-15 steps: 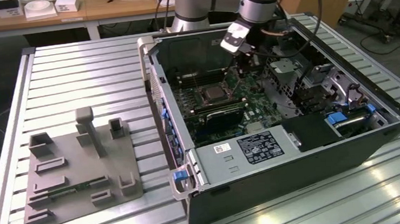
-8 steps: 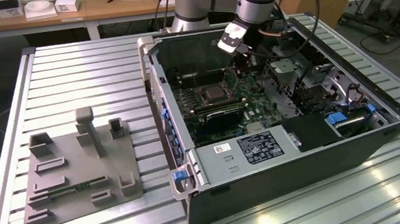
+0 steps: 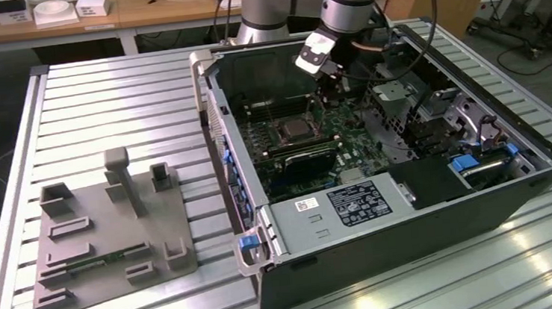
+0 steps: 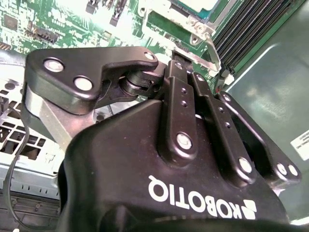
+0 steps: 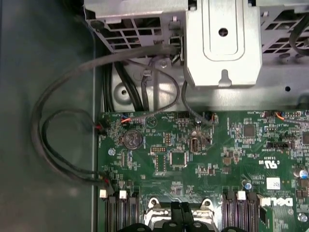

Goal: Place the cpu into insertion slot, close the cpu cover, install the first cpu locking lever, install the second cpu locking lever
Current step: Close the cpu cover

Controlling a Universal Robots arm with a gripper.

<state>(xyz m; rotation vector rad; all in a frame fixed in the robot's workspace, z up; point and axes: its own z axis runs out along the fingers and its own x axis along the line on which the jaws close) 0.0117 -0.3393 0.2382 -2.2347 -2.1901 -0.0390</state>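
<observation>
Ribbed, dull silvery metal for the table (image 3: 100, 95), matt grey plastic for the fixture (image 3: 113, 236) on it at the exterior view's left, pale wood for the far desk (image 3: 144, 12). Matt black painted metal on the computer case (image 3: 414, 240), blue plastic on its tabs (image 3: 248, 241), bare perforated sheet metal in the drive cage (image 5: 222, 43). Smooth, faintly glossy black on the gripper (image 4: 190, 60) with shiny steel screws (image 4: 183, 140); green lacquered circuit board (image 5: 203, 154), black-sheathed cables (image 5: 67, 112), bright silvery metal round the socket (image 3: 276, 133).
</observation>
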